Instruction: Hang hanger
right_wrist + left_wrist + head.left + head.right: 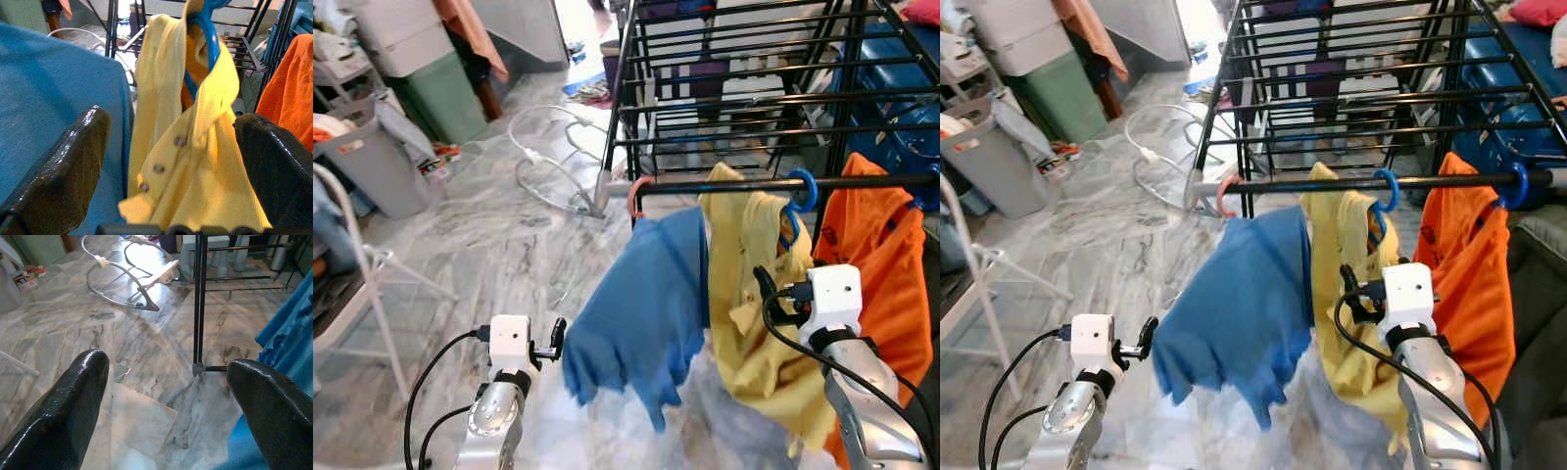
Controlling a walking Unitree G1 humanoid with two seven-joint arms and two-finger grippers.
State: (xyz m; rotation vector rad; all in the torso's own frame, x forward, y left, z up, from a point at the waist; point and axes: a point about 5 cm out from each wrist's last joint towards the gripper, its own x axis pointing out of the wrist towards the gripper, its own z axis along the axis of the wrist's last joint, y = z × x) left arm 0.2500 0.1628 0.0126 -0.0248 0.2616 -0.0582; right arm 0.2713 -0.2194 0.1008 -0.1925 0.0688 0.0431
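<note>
From my remote station I see three garments already hanging from the front rail [744,183] of a black drying rack [754,69]: a blue shirt [641,308] on a pink hanger [636,194] at the rail's left end, a yellow button shirt [759,323] on a blue hanger [799,196] near the middle, and an orange shirt [876,264] toward the right end. My right gripper [766,286] sits just in front of the yellow shirt with its fingers spread wide and nothing between them, the wrist camera looking straight at the collar and the blue hanger inside it. My left gripper [556,341] is low and to the left of the blue shirt, fingers likewise parted and empty, pointing at the marble floor [489,245] and a rack leg [199,308]. I judge the hanger as placed, its hook over the rail, so the risk now lies in backing away: the right fingers are close enough to the yellow fabric that a careless pull could snag the placket or collar and drag the hanger along the rail or tip its hook off. The blue shirt hangs bunched and lopsided, and a brush from the left arm as I raise or turn it could slide it off its hanger. The cables looping from both wrists might also catch a hem. A white tube frame [553,162] lying on the floor by the rack's left corner would be a trip hazard if I step that way.
</note>
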